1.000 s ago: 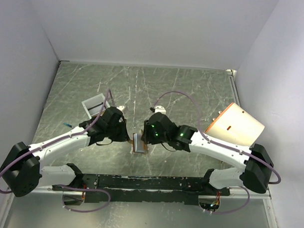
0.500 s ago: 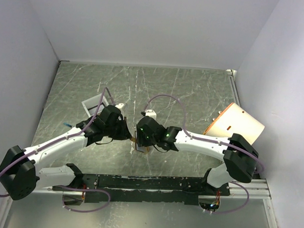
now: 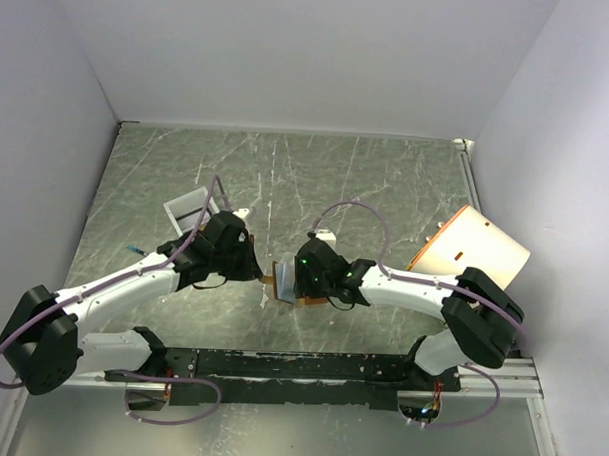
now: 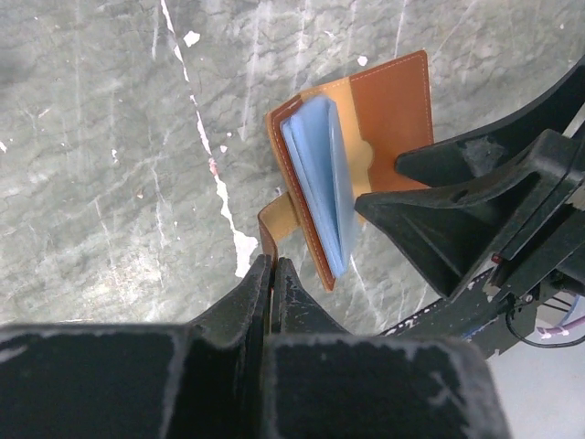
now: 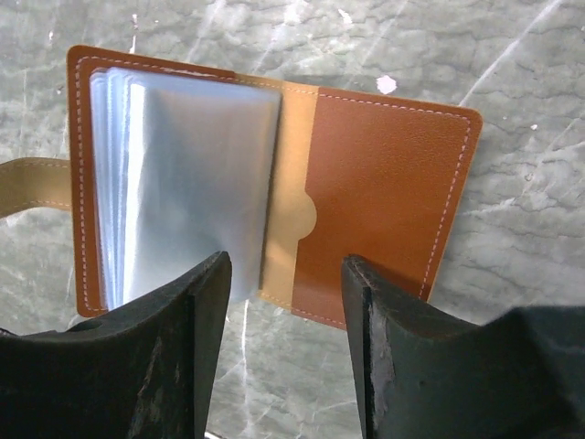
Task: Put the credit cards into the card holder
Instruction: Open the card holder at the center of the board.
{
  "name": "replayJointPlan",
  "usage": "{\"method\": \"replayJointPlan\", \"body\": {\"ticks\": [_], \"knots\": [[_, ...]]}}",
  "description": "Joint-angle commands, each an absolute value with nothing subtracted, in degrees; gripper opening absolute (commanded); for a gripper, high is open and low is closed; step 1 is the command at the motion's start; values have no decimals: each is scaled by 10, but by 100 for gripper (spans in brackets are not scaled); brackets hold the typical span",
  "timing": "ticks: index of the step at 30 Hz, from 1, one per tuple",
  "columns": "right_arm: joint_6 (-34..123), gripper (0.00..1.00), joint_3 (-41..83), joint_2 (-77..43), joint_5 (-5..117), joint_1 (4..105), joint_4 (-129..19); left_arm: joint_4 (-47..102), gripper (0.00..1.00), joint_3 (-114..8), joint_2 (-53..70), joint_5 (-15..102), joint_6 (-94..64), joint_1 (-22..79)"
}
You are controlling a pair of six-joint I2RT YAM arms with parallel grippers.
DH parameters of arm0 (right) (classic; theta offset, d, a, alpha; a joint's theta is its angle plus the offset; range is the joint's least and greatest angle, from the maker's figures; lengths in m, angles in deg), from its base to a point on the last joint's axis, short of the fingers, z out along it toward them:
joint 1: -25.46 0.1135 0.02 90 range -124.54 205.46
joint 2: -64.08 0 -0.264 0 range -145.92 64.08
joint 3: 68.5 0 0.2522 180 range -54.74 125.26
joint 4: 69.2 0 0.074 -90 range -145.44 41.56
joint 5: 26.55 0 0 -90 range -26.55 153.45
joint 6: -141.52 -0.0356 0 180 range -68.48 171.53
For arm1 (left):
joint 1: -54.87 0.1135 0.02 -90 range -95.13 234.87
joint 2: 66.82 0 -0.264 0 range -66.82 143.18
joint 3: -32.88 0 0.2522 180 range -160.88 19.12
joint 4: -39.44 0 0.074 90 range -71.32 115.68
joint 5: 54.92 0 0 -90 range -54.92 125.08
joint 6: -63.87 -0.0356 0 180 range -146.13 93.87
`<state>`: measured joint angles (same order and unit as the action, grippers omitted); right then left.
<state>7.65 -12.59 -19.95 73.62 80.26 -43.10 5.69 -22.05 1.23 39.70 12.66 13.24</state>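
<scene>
Items counted: one card holder (image 5: 384, 192), one white tray (image 3: 182, 206), one cream cylinder (image 3: 474, 252), two grippers.

The card holder was open, its left panel tilted up off the table (image 3: 366, 180), directly between the two grippers. The left gripper (image 4: 272, 265) was closed tight, its fingertips pinching the end of the holder's single tan strap (image 4: 271, 224); the holder's body sat just ahead of those fingertips. The right gripper (image 5: 283, 265) had its jaws apart with nothing between them, one finger on each side over the holder's near edge. Contact with the leather could not be confirmed.

A stack of pale blue-grey sleeves (image 5: 196, 174) stood on the holder's left panel. Their number could not be determined.

The tray sat beyond the left gripper, well apart, and the cylinder lay on its side, well off to the right gripper's right.
</scene>
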Motion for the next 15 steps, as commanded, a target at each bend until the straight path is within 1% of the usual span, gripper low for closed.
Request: {"method": "replayJointPlan", "body": {"ticks": [1,7,8,10,12,15], "knots": [[73,52,-149,-184,704,781,-474,46,7,-216,26,375,116,131],[67,48,-158,-153,709,779,-481,32,7,-203,31,352,128,131],[66,49,-160,-149,709,778,-483,32,7,-199,31,350,130,131],[63,53,-162,-146,702,776,-492,29,7,-197,37,348,132,131],[54,54,-168,-150,692,767,-496,21,12,-199,47,339,136,131],[40,49,-187,-148,686,764,-510,15,11,-202,53,332,139,131]]}}
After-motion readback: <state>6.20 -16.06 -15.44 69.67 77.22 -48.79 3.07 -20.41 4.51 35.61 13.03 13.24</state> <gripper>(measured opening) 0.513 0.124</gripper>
